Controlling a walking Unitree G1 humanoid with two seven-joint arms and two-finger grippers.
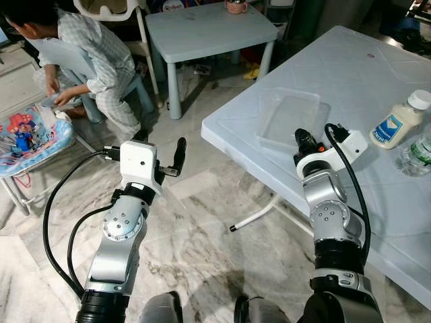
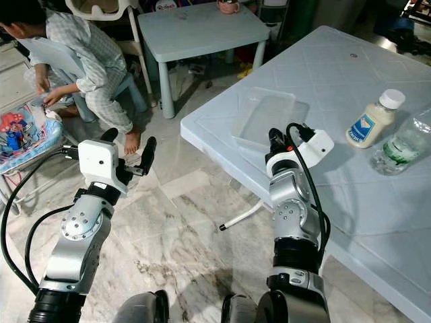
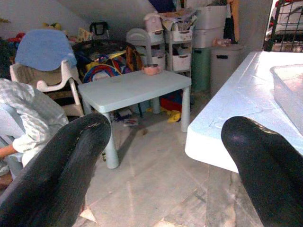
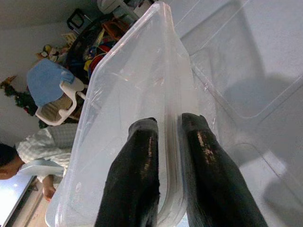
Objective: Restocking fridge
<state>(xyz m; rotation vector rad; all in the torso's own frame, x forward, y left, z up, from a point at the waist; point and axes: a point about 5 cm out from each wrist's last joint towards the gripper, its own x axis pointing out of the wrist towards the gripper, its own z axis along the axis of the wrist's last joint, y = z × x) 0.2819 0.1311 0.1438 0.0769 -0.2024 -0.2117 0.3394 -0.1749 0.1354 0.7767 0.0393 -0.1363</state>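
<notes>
Right wrist view: our right fingers (image 4: 163,137) pinch the tray (image 1: 291,120) rim; left fingers (image 3: 156,165) apart. Next we lift it off the desk (image 1: 377,202).

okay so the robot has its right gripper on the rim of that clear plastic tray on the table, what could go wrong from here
The right gripper pinches only the thin rim of the clear tray, so the tray could flex and slip free when lifted. The tray lies near the edge of the white table and might slide off onto the floor. A mayonnaise bottle and a water bottle stand close by; a swinging tray could knock them over.
</notes>
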